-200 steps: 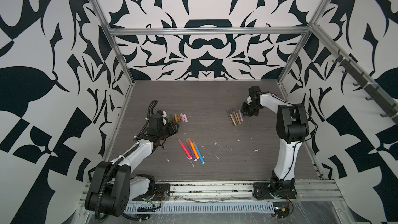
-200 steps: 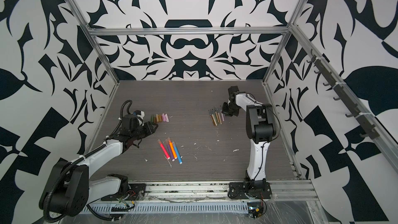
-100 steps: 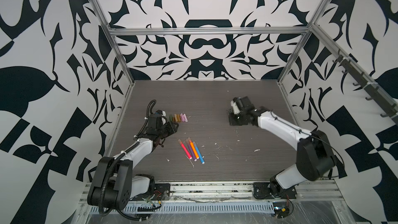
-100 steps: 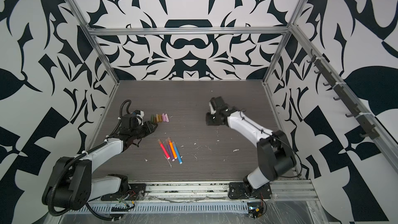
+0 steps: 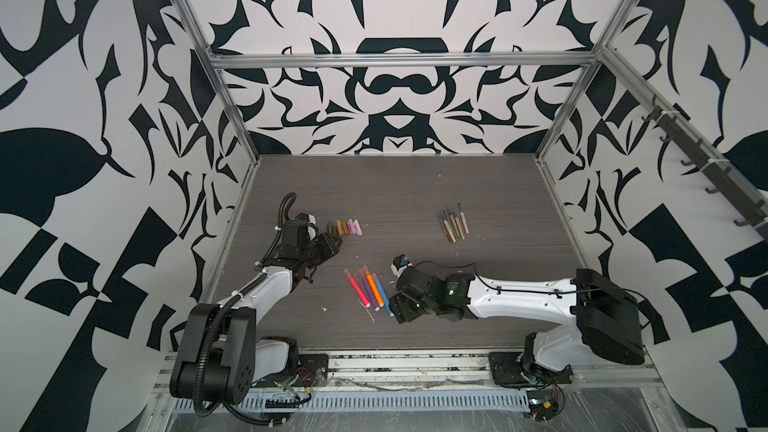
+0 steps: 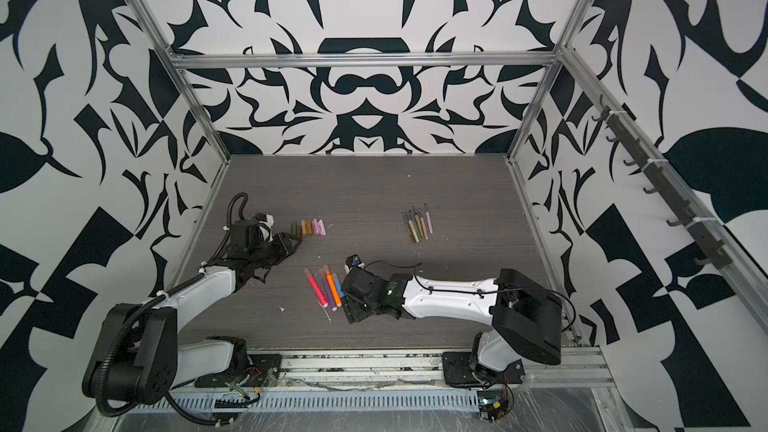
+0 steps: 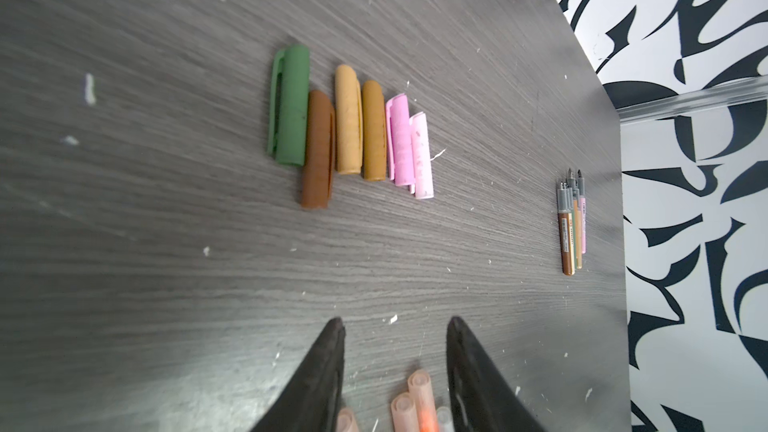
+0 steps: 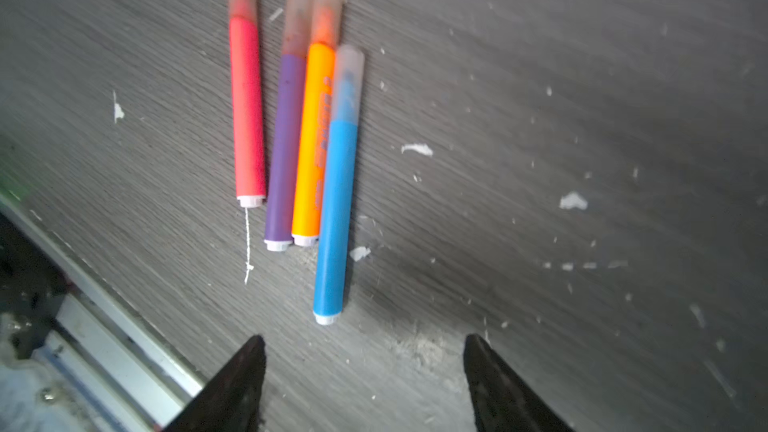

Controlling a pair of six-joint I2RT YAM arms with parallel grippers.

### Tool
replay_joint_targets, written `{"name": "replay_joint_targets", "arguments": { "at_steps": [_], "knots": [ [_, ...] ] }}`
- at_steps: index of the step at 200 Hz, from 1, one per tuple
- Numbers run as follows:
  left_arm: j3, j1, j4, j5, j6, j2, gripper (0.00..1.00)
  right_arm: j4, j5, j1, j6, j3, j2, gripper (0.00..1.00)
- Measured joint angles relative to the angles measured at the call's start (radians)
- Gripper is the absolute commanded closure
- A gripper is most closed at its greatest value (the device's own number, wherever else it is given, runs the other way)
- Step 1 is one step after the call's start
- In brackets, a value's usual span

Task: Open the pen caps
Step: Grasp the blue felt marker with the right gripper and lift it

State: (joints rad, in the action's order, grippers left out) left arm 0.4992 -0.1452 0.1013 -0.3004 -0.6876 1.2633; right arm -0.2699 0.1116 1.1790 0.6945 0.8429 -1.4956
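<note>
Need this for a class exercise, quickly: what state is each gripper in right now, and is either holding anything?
Left gripper: open, jaws partly apart, holding nothing.
Right gripper: open wide, holding nothing.

Loose pen caps point(image 7: 348, 118) abreast, four capped pens point(image 8: 311, 139).

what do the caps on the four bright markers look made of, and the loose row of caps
Marker caps: likely frosted translucent plastic; colour shows hazily through them. Loose caps: likely opaque matte plastic, going by the solid colours, lack of glare and moulded clips.
</note>
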Motion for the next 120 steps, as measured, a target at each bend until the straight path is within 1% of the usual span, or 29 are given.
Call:
{"name": "replay_joint_targets", "arguments": {
  "at_steps": [9, 22, 32, 42, 48, 51, 71, 101, 120],
  "knots": [
    [0.010, 0.000, -0.021, -0.003, -0.005, -0.002, 0.56, 0.008, 0.011, 0.010, 0.011, -0.001, 0.000, 0.09],
    [0.018, 0.000, -0.042, -0.005, -0.016, -0.020, 0.56, 0.011, 0.036, 0.023, 0.016, -0.001, -0.002, 0.13],
    [0.018, 0.000, -0.053, -0.007, -0.024, -0.045, 0.56, 0.011, 0.050, 0.028, 0.024, -0.001, -0.005, 0.22],
    [0.016, 0.000, -0.057, -0.008, -0.035, -0.072, 0.56, 0.015, 0.061, 0.032, 0.030, -0.002, -0.011, 0.35],
    [0.016, 0.000, -0.058, -0.008, -0.039, -0.085, 0.56, 0.021, 0.065, 0.033, 0.030, -0.005, -0.014, 0.40],
    [0.016, 0.000, -0.060, -0.008, -0.042, -0.092, 0.56, 0.025, 0.068, 0.034, 0.047, -0.008, -0.015, 0.40],
    [0.014, 0.000, -0.072, -0.007, -0.048, -0.133, 0.56, 0.029, 0.079, 0.035, 0.053, -0.014, -0.033, 0.46],
    [-0.004, 0.000, -0.079, -0.007, -0.056, -0.187, 0.56, 0.021, 0.084, 0.043, 0.057, -0.002, -0.099, 0.47],
    [-0.016, 0.000, -0.079, -0.008, -0.059, -0.200, 0.56, 0.004, 0.084, 0.050, 0.054, 0.019, -0.132, 0.52]
  ]
}}
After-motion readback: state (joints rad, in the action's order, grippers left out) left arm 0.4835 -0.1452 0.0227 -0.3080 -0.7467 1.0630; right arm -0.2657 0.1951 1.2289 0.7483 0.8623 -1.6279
